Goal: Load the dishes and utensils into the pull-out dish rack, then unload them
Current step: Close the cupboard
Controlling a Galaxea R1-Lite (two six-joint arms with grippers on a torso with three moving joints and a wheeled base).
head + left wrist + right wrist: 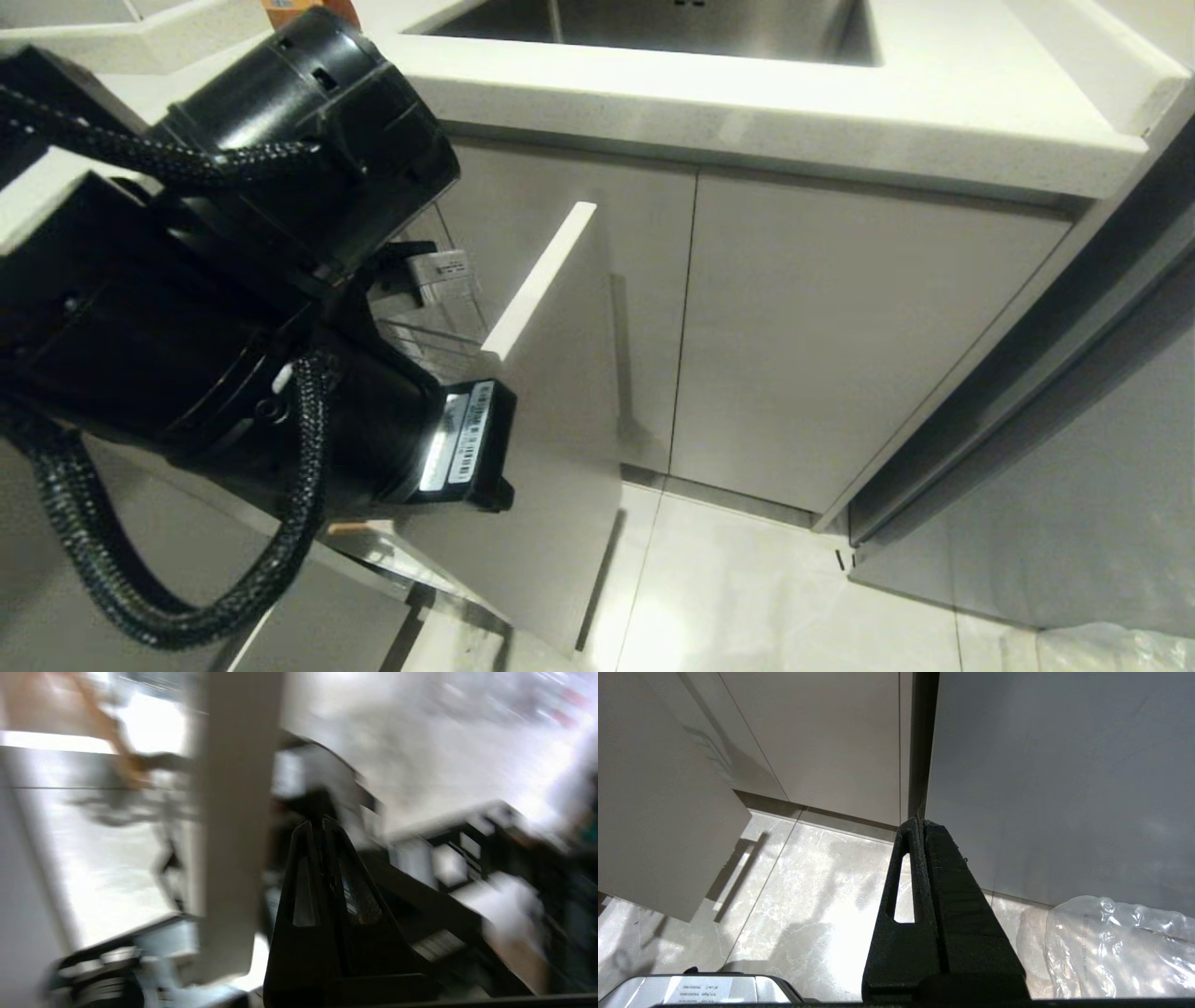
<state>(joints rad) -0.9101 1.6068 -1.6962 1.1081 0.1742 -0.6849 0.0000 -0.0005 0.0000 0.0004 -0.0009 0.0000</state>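
Judging by the pulled-out dish rack (551, 373), loading seems barely begun; both grippers' fingers (322, 868) are closed, nothing held.

Pull-out dish rack (551, 308) drawn out below tabletop (747, 103) front edge, sink (653, 28) set in tabletop, left arm (233, 280) over rack, cabinet door (840, 345) right of rack.
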